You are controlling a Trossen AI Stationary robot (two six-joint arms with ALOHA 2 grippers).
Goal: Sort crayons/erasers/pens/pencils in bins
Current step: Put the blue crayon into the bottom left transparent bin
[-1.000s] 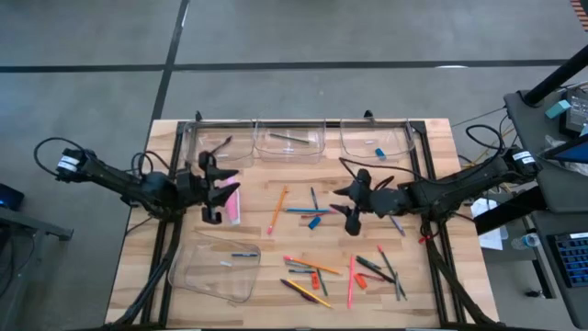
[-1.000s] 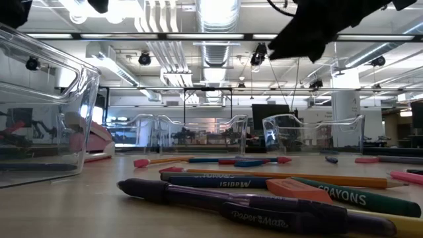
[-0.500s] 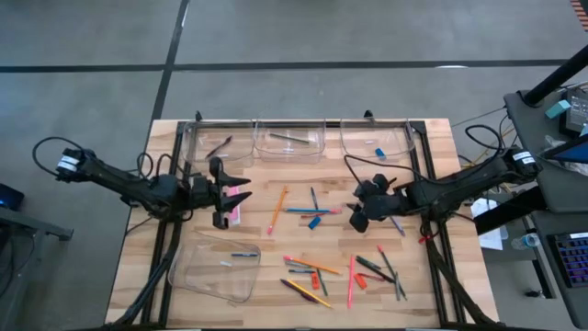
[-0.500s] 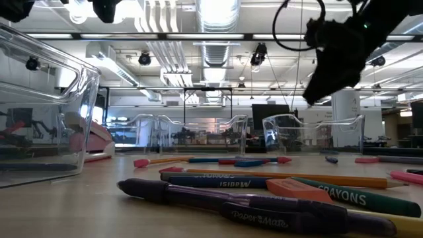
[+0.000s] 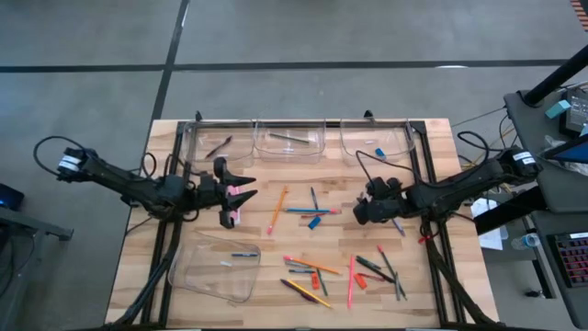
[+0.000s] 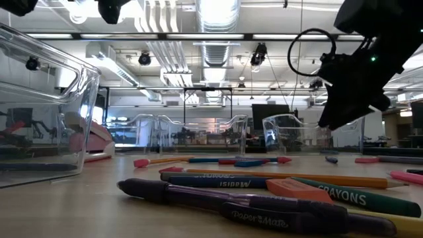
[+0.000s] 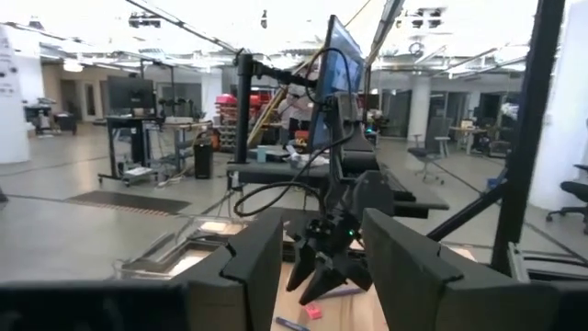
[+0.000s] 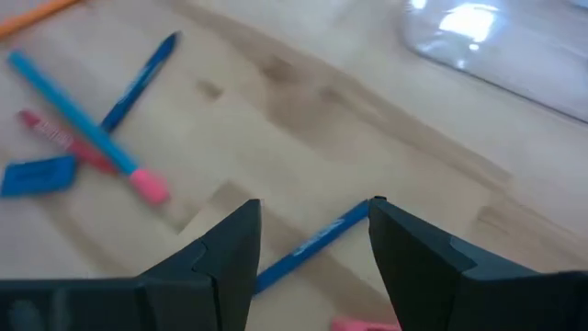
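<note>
We are in a large open lab or robotics workshop: exposed ceiling ducts [image 6: 215, 16] and strip lights overhead, a polished concrete floor [image 5: 294, 55], desks with monitors [image 7: 129, 92] and office chairs [image 7: 574, 198] in the background, and cables running around our wooden table [image 5: 294, 248]

Bright overhead ceiling lights, soft shadows; right wrist view blurry, low view foreground sharp.

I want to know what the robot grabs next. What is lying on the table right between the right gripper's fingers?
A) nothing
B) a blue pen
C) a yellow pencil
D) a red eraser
B: in the right wrist view, a blue pen lies on the wood between the open fingers of the right gripper.
</note>
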